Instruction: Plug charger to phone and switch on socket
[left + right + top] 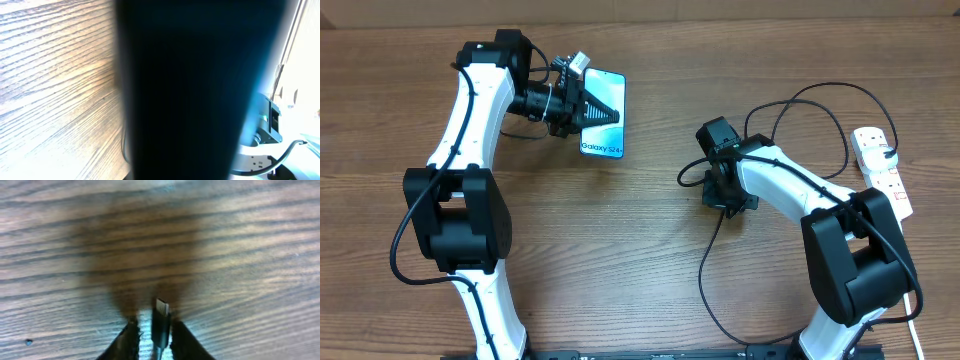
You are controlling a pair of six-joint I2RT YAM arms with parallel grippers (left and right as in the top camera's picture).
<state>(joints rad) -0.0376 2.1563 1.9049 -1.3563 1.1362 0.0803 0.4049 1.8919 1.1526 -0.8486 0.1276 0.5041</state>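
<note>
Left gripper [582, 105] overlapped one far-edge phone [609, 138], grip unreadable; right gripper [156, 332] straddled the tip of one charger [161, 314]

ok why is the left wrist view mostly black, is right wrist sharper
left wrist: a dark, blurred slab with a teal edge, likely the phone, crowds the lens, background blown out at right; right wrist: charger connector fairly sharp, dark shadow on the wood above it; overhead: evenly lit, crisp
</note>
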